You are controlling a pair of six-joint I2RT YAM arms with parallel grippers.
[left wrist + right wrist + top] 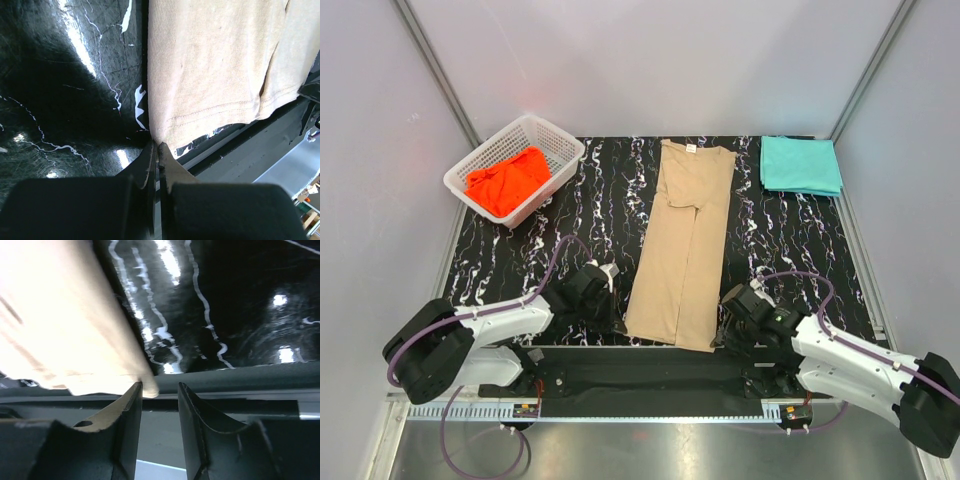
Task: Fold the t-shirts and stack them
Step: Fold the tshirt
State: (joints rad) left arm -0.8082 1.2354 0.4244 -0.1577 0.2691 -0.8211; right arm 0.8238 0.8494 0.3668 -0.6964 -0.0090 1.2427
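1. The tan t-shirt (pixel 682 240) lies on the surface (pixel 790 240) as a long narrow strip. Its collar end is far from the arms and its hem is at the near edge. The step in hand is probably taking both hem corners to fold the strip up toward the collar.
2. The left gripper (pixel 156 150) sits at the hem's left corner, closed to a sliver. It looks to be pinching that corner, though the wrist view is too tight to be sure.
3. The right gripper (pixel 160 387) sits at the hem's right corner with its jaws apart. The cloth only brushes one finger and is not yet held.
4. To do it well, the right gripper should slide further over the hem before closing so it catches every layer. Both corners should then rise together and travel level toward the collar — that keeps the fold square.
5. The white basket (pixel 555 140), far left of the tan t-shirt, holds the crumpled orange-red t-shirt (pixel 508 180). The teal t-shirt (pixel 800 165) lies folded just right of the collar — in no container.
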